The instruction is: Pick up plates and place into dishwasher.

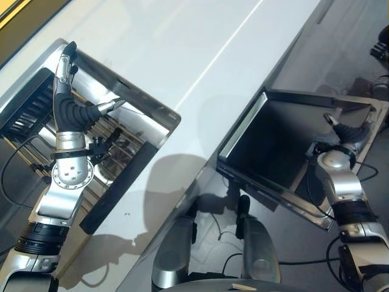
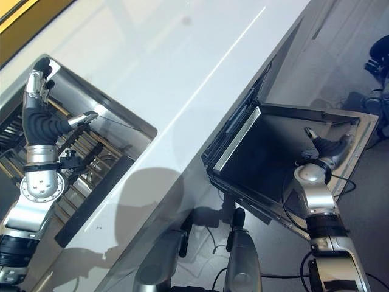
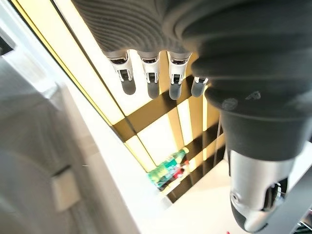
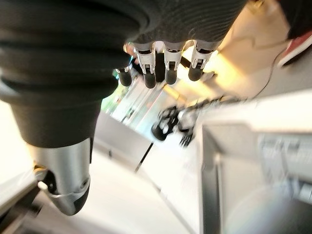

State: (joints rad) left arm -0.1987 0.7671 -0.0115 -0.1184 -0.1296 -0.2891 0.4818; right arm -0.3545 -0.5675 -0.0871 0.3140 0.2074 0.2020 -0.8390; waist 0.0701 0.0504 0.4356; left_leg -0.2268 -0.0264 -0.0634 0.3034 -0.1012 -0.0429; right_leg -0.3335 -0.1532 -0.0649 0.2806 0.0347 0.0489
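Note:
My left hand (image 1: pixel 67 103) is raised over a steel sink (image 1: pixel 143 100) at the left. Its fingers (image 3: pixel 151 73) are straight, its thumb sticks out to the side, and it holds nothing. Below the hand, a wire rack (image 1: pixel 112 143) lies inside the sink. At the right, the dishwasher door (image 1: pixel 273 152) hangs open with its dark inner face up. My right hand (image 1: pixel 347 132) hovers over the door's far right edge. Its fingers (image 4: pixel 156 63) are relaxed and empty.
A long white countertop (image 1: pixel 200 55) runs diagonally between the sink and the dishwasher. A dark strip (image 1: pixel 118 188) borders the sink's near side. A dark slatted grille (image 1: pixel 27 103) sits at the sink's left end. Grey floor (image 1: pixel 340 55) lies beyond the door.

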